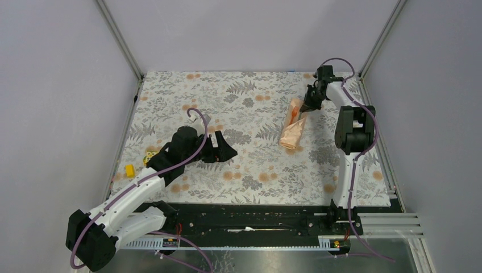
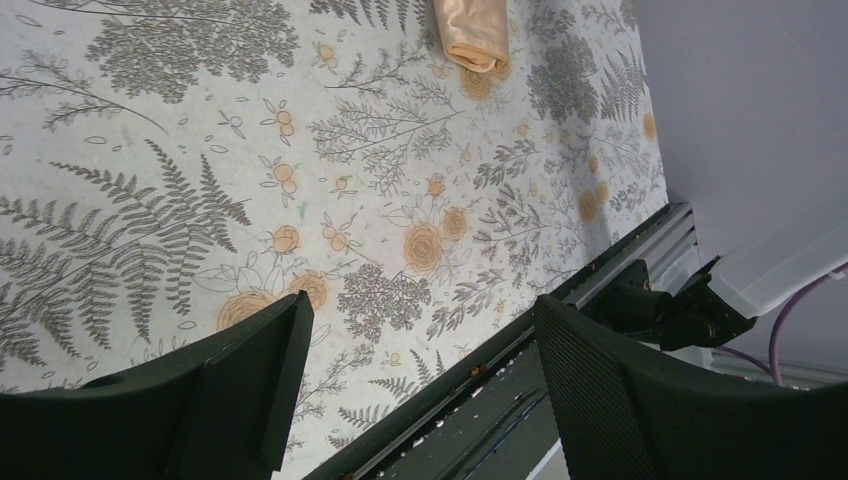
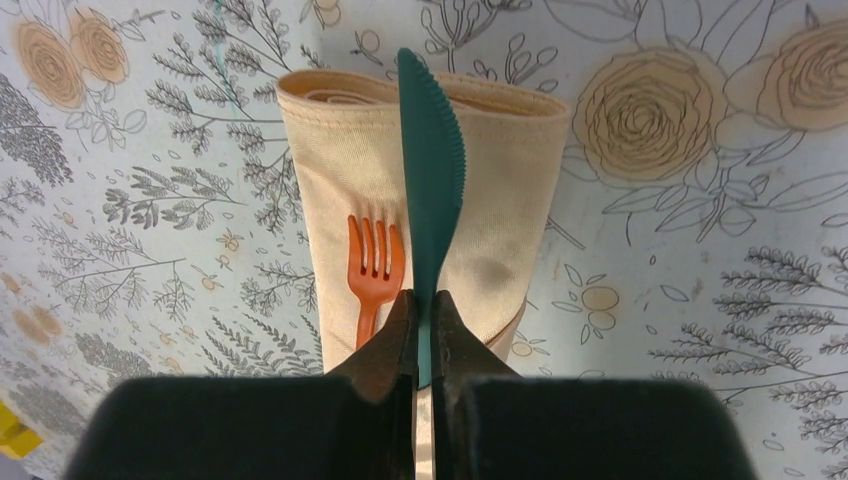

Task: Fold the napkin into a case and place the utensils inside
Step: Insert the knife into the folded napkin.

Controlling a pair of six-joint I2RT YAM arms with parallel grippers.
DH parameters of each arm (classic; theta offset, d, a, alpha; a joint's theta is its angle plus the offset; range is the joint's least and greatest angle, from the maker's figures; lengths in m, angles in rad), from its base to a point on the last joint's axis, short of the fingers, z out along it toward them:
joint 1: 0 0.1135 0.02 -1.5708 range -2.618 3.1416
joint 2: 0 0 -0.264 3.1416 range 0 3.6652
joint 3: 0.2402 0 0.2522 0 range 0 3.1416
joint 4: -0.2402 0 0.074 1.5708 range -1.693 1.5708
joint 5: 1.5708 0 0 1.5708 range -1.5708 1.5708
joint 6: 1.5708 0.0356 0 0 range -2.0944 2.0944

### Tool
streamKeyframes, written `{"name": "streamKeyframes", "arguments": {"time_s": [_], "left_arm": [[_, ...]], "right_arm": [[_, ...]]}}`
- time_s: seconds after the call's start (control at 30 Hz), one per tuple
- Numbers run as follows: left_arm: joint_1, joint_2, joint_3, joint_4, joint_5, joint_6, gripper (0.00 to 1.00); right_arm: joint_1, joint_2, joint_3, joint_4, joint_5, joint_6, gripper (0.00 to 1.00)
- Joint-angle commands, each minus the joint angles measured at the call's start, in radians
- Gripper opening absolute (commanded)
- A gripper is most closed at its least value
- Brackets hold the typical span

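Right hand (image 3: 420,300) clamped on teal knife (image 3: 432,170), blade aimed over the napkin case (image 3: 340,170) just ahead, likely to slide in beside the orange fork (image 3: 374,265) there; left hand (image 2: 418,345) gapes empty, well clear.

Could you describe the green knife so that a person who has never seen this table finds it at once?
On the grey floral tablecloth, look far right, where a narrow peach-orange case lies. The right gripper is shut on the knife, whose blade reaches over the case. Unlike the orange-red fork beside it, it is teal-green, serrated, without tines.
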Motion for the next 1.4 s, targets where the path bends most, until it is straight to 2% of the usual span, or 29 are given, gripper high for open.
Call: {"name": "streamKeyframes", "arguments": {"time_s": [0.0, 0.13, 0.23, 0.27, 0.33, 0.4, 0.47, 0.6, 0.9, 1.13, 1.37], "left_arm": [[-0.022, 0.02, -0.03, 0.131, 0.079, -0.006, 0.87], [-0.136, 0.152, 0.002, 0.206, 0.049, -0.002, 0.86], [-0.218, 0.304, 0.044, 0.299, -0.038, 0.01, 0.8], [-0.226, 0.357, 0.053, 0.358, -0.039, -0.002, 0.76], [-0.229, 0.49, 0.097, 0.474, 0.001, -0.045, 0.57], [-0.241, 0.625, 0.178, 0.521, 0.024, -0.066, 0.42], [-0.254, 0.752, 0.26, 0.553, 0.022, -0.076, 0.32], [-0.256, 0.961, 0.402, 0.615, 0.022, -0.127, 0.22], [-0.258, 1.249, 0.617, 0.629, 0.061, -0.196, 0.19], [-0.259, 1.323, 0.694, 0.607, 0.043, -0.196, 0.18], [-0.259, 1.326, 0.672, 0.623, 0.034, -0.2, 0.18]], "right_arm": [[0.009, -0.08, -0.032, 0.009, -0.037, 0.032, 0.0], [0.009, -0.082, -0.039, -0.002, -0.042, 0.035, 0.0], [0.009, -0.076, -0.036, -0.005, -0.05, 0.035, 0.0], [0.009, -0.071, -0.031, -0.01, -0.053, 0.033, 0.0], [0.009, -0.063, -0.026, -0.024, -0.053, 0.03, 0.0], [0.009, -0.06, -0.028, -0.029, -0.051, 0.026, 0.0], [0.009, -0.065, -0.034, -0.03, -0.049, 0.025, 0.0], [0.009, -0.07, -0.037, -0.032, -0.056, 0.029, 0.0], [0.013, -0.083, -0.072, -0.031, -0.053, 0.033, 0.0], [0.031, -0.119, -0.09, -0.052, -0.03, 0.04, 0.0], [0.051, -0.152, -0.154, -0.06, -0.018, 0.047, 0.02]]}}
